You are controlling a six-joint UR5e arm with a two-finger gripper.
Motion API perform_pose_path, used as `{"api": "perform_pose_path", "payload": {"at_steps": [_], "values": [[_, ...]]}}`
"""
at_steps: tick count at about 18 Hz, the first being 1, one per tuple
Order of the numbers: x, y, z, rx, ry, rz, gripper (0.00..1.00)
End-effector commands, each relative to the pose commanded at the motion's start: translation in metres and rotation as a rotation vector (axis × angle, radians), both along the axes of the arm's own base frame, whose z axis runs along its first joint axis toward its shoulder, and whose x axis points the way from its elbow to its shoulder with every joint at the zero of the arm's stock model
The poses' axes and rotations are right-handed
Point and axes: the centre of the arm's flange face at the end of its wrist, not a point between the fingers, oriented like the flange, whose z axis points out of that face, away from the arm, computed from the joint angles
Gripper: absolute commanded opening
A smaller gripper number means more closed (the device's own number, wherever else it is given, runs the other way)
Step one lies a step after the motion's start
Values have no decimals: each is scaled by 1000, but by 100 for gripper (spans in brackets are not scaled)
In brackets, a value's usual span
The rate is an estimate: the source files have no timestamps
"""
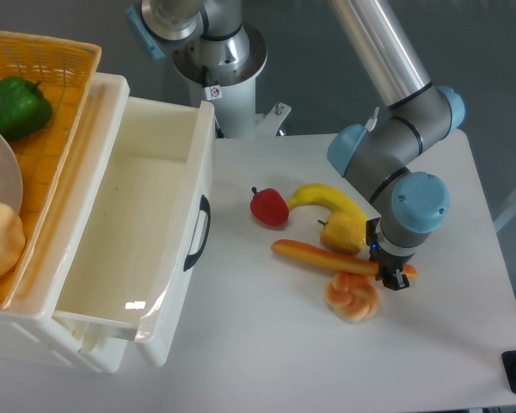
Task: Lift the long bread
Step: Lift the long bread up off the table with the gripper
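The long bread [322, 257] is a slim, glossy orange-brown stick lying across the white table, its left end near the table's middle. Its right end sits between the fingers of my gripper [396, 275], which is shut on it; a small orange tip pokes out to the right of the fingers. The bread looks slightly raised and tilted. The gripper points straight down from the blue-capped wrist [420, 202], which hides part of the grasp.
A knotted round bun [353, 297] lies just below the bread. A yellow banana [327, 200], a yellow pepper [344, 231] and a red pepper [268, 207] lie just above it. An open white drawer [146, 232] and an orange basket [52, 103] stand at the left.
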Motion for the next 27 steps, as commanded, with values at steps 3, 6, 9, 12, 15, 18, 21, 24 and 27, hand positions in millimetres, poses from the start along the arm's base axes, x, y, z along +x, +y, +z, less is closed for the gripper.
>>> {"api": "perform_pose_path", "payload": {"at_steps": [3, 6, 9, 12, 15, 18, 21, 24, 27], "values": [[2, -1, 11, 5, 10, 26, 1], [5, -3, 24, 6, 18, 63, 1], [11, -4, 42, 10, 7, 110, 1], [17, -3, 60, 32, -3, 180, 1], [25, -4, 74, 49, -27, 265, 1], [32, -2, 94, 76, -29, 402, 1], [38, 5, 108, 87, -28, 489, 1], [44, 7, 123, 116, -21, 616, 1], [49, 7, 148, 158, -3, 740, 2]]}}
